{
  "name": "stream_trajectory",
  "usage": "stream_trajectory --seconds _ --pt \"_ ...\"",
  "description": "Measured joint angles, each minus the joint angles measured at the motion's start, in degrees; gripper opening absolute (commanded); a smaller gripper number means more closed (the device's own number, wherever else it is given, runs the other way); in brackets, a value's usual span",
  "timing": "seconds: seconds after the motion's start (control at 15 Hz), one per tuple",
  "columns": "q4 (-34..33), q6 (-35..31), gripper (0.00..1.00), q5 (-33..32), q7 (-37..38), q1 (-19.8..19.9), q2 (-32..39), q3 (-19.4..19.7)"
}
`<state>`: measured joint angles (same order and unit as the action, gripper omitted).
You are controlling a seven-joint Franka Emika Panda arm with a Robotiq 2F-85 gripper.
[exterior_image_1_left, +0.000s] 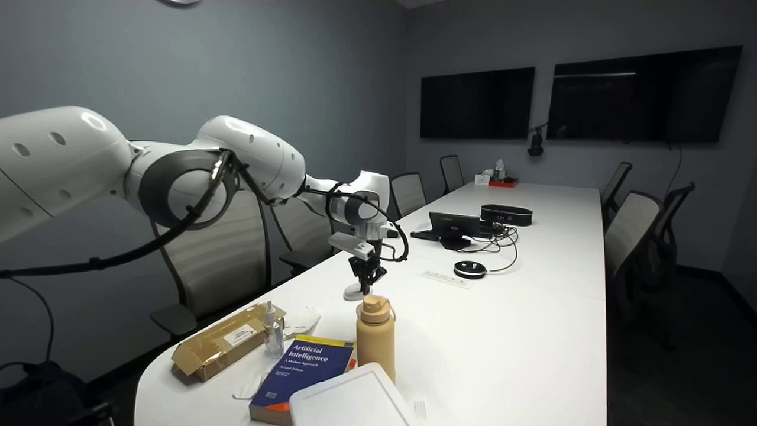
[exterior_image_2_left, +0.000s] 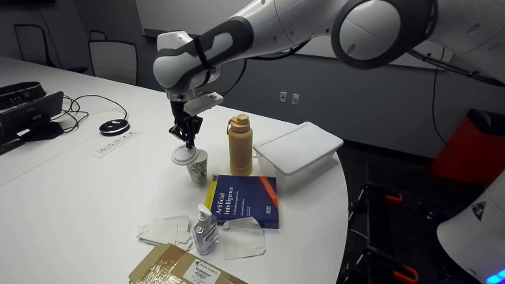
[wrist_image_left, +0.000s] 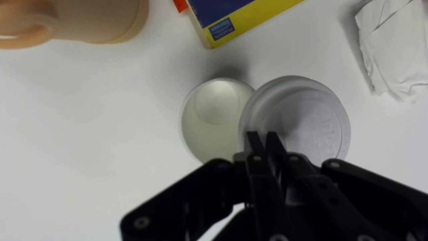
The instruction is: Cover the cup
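A white paper cup (exterior_image_2_left: 198,169) with a dark printed pattern stands upright and open on the table. The wrist view looks into this empty paper cup (wrist_image_left: 209,134). My gripper (exterior_image_2_left: 189,146) is shut on the near edge of a white lid (exterior_image_2_left: 182,156). The lid (wrist_image_left: 316,124) is held to one side of the cup and overlaps part of its rim in the wrist view, where the fingertips (wrist_image_left: 261,135) lie close together. The tall tan tumbler (exterior_image_2_left: 240,150) stands beside them with its cap on. In an exterior view, the tumbler (exterior_image_1_left: 376,343) hides the paper cup.
A blue book (exterior_image_2_left: 246,199) lies near the cup. A plastic box with white lid (exterior_image_2_left: 300,146) stands beyond the tumbler. A sanitizer bottle (exterior_image_2_left: 205,232), napkins (exterior_image_2_left: 165,230) and a cardboard box (exterior_image_2_left: 177,268) lie nearer that camera. A black round device (exterior_image_2_left: 114,127) is farther along the table.
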<state>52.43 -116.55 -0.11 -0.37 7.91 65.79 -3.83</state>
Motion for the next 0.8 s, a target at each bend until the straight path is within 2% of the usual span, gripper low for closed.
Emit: stream_trajectory --seconds 0.33,0.8 --pt "2.18 -1.09 0.02 0.88 0.92 2.82 -0.19 -0.12" --pt "5.08 -2.53 0.02 2.14 1.85 3.12 -0.38 -0.18"
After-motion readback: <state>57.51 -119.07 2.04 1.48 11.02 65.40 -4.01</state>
